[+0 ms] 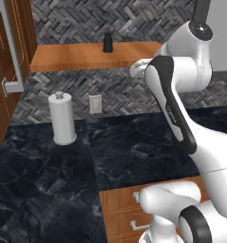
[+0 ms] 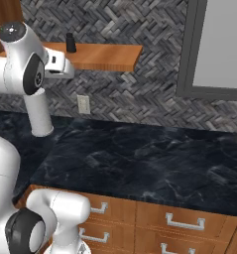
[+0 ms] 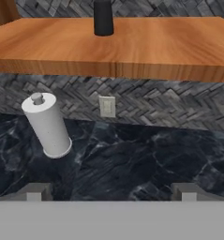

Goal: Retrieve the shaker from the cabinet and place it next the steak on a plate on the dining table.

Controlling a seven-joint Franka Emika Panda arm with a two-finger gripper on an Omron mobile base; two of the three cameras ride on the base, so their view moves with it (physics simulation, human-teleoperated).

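- The shaker (image 1: 107, 42) stands upright on the cabinet's (image 1: 5, 61) flat shelf board (image 1: 86, 57), towards the back, close to the herringbone-tiled wall (image 1: 119, 90).
- From the right side the shaker (image 2: 70, 42) shows as a small dark cylinder on that same board (image 2: 105, 57), just past the arm's white upper link.
- Seen from the hand, the shaker (image 3: 103, 18) sits at the top of the picture, on the board (image 3: 113, 47), with nothing touching it.
- The gripper (image 3: 111, 192) has its jaws spread wide, one fingertip (image 3: 34, 192) at each lower corner of the hand view, and nothing lies between them.
- The hand hangs in front of the shelf's front edge and a little below it, well apart from the shaker.
- A closed cabinet door stands at the far left, its grey bar handle (image 1: 10, 52) running down the door's face.
- A white paper towel roll (image 1: 62, 118) stands upright on the black veined worktop (image 1: 134, 147) below the shelf, near the wall.
- A pale wall socket (image 1: 95, 104) is set in the tiles just beside the roll, to its right.
- Wooden drawer fronts (image 2: 179, 223) with grey handles run under the worktop's front edge.
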